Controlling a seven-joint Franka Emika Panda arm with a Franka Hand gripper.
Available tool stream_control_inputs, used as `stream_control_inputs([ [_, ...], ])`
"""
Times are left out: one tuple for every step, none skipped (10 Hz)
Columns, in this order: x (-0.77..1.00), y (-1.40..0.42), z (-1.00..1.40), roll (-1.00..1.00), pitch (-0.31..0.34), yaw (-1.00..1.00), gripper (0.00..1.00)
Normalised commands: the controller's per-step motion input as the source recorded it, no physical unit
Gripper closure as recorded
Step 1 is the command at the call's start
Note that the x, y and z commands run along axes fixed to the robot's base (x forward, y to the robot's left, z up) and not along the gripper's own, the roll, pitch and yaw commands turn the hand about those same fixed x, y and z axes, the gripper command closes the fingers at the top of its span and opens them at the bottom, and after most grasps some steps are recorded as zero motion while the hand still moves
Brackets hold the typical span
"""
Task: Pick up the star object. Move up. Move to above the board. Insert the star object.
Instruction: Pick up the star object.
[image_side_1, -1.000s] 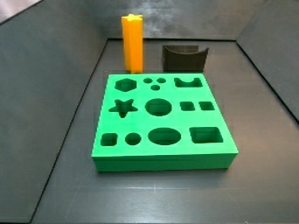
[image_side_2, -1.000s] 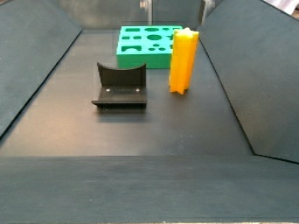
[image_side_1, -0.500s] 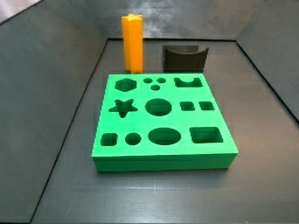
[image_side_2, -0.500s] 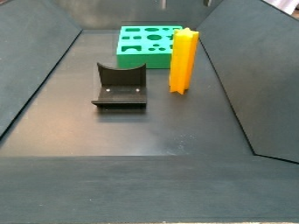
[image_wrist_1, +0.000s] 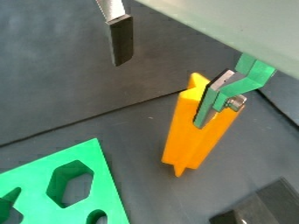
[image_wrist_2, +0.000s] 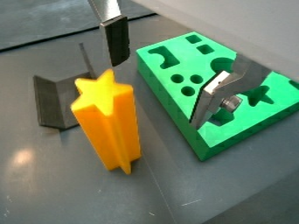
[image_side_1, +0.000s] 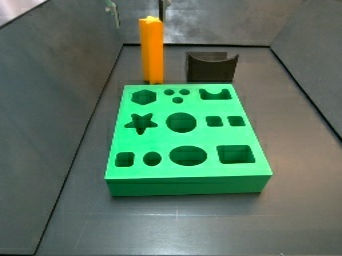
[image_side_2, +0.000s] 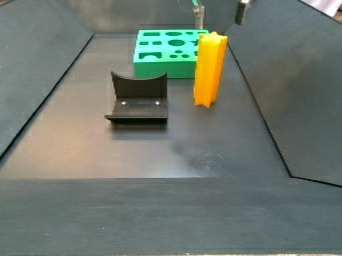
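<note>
Star object (image_side_2: 210, 69) stands upright on the counter (image_side_2: 160, 150), long axis vertical, star-shaped end face pointing up (image_wrist_2: 103, 92). It sits just beside the board (image_side_1: 185, 135), off the board's far edge in a side view (image_side_1: 152, 50), apart from it with a strip of bare counter between, clear in a wrist view (image_wrist_2: 211, 92).

My end effector (image_side_2: 219, 10) hangs above the star object, released and spread wide, holding nothing. In a wrist view one finger (image_wrist_1: 121, 37) is out to one side of the prism, well apart from it; the other finger (image_wrist_1: 219, 98) is above the prism, only overlapping its top in the view.

The board lies flat, cut-outs facing up, star hole (image_side_1: 142, 123) unfilled.

The fixture (image_side_2: 135, 97) stands on the counter near the star object, on the side away from the nearer wall (image_side_2: 274, 90), not touching it. Nothing lies on the board's top face.
</note>
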Motion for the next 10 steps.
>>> stream_control_inputs([
  [0.15, 0.21, 0.0, -0.05, 0.0, 0.05, 0.0],
  [0.13, 0.22, 0.09, -0.07, 0.0, 0.05, 0.0],
  [0.04, 0.14, 0.35, -0.14, -0.004, 0.0, 0.0],
  [0.04, 0.05, 0.11, -0.05, -0.02, 0.0, 0.0],
  [0.0, 0.02, 0.01, 0.03, 0.007, 0.06, 0.0],
  [0.05, 0.04, -0.37, 0.07, -0.017, 0.18, 0.0],
  [0.49, 0.09, -0.58, 0.07, 0.0, 0.0, 0.0],
  [0.55, 0.13, -0.35, 0.01, 0.0, -0.12, 0.0],
  [0.55, 0.13, -0.21, 0.0, 0.0, -0.21, 0.0],
  [0.35, 0.14, -0.17, 0.02, 0.0, -0.18, 0.0],
])
